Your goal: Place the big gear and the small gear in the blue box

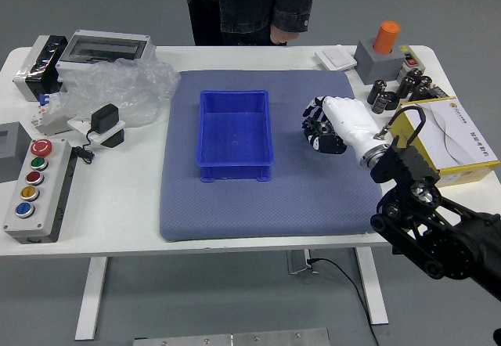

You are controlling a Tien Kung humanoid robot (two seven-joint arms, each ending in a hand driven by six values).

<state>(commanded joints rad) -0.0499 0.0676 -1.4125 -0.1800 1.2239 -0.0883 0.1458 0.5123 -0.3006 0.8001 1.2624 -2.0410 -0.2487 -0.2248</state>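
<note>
One dark gear at the right hand, one blue box on the mat

Item: right hand (pixel 344 123), white and black, reaching over the right part of the grey-blue mat (pixel 235 217). State of grip: holding the dark gear; the hand partly covers its own near side.

Item: dark gear (pixel 323 136), toothed, with a lighter hub, at the hand's far end, well apart from the box. Big or small cannot be told; it is off the mat.

Item: blue box (pixel 233 129), open-topped, upright on the mat, left of the gear, its floor in full view.

Item: person (pixel 258 1) at the far side in a dark denim jacket, one hand (pixel 283 35) lowered at the table's far edge.

Right side of the table (pixel 117 228): yellow box (pixel 462 175) with a white sheet (pixel 458 131) on top; several black cylindrical pieces (pixel 406 86); grey block (pixel 377 63) bearing an orange cylinder (pixel 387 37); white packet (pixel 336 58).

Left side: button panel (pixel 53 201); clear plastic wrap (pixel 117 91); black-and-white adapter (pixel 106 119).
</note>
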